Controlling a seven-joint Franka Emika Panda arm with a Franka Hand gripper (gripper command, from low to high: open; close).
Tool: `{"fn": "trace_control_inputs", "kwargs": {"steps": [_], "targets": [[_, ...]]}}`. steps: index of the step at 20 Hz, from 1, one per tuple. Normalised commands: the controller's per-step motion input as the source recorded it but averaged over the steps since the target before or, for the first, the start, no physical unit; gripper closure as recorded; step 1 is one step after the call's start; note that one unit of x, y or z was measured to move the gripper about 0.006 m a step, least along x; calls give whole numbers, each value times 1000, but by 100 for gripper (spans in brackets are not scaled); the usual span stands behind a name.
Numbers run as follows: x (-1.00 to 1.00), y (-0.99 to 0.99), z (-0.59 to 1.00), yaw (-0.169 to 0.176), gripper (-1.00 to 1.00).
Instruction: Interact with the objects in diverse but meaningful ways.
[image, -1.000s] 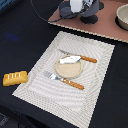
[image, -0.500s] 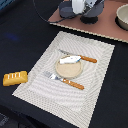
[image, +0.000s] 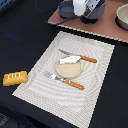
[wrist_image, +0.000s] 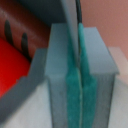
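A: Two utensils, knife (image: 79, 56) and fork (image: 65, 80), flank the plate (image: 69, 69) on the striped placemat (image: 97, 80); pale flat piece (image: 70, 60) sits on the plate.
B: Bread loaf (image: 15, 77)?
A: Off the mat, exterior view's left. Gripper (wrist_image: 80, 87) pads together, clamped on a grey bowl's rim; red item (wrist_image: 15, 65) beside.

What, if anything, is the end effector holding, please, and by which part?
The end effector looks closed, pads pressed together, on a grey bowl's rim.

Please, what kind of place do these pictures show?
Probably a tabletop robot test bench dressed as a toy dining setting: a striped placemat with a small plate, a knife and fork, and a toy bread loaf on black cloth.
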Motion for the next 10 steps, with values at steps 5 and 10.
{"fn": "trace_control_inputs", "kwargs": {"steps": [5, 10], "targets": [[-62, 4, 498, 0, 100], [29, 160, 306, 0, 100]]}}
